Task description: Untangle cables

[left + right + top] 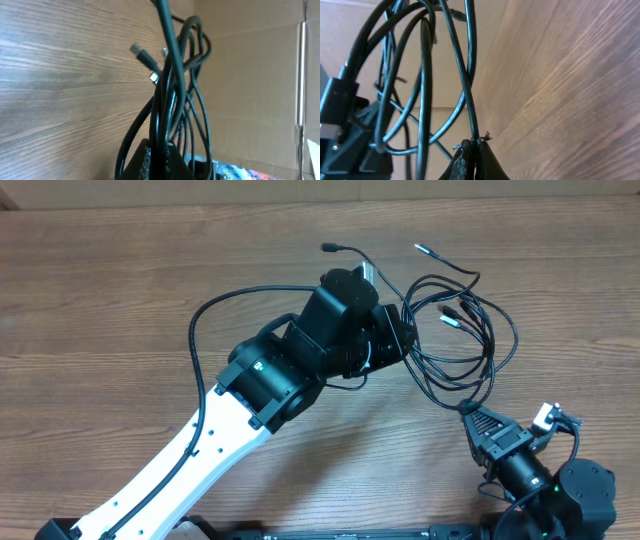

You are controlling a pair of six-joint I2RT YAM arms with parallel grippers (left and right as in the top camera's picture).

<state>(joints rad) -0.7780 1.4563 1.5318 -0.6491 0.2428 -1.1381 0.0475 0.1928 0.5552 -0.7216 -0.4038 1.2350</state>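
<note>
The cables [455, 330] are several thin black cords looped in a bundle held up above the wooden table at the upper right, with small plug ends [452, 318] sticking out. My left gripper [405, 340] is shut on the left side of the bundle; in the left wrist view its jaws [161, 159] pinch a few strands [167, 100] that rise to silvery plug tips [154, 77]. My right gripper [468, 410] is shut on one cord at the bundle's lower edge; in the right wrist view its jaws [472, 147] clamp a single strand [462, 80].
The thicker black arm cable [205, 315] arcs left of the left arm. A cardboard wall [260, 90] stands behind the table. The wooden table [120, 290] extends far to the left. The right arm's base [575, 490] sits at the lower right corner.
</note>
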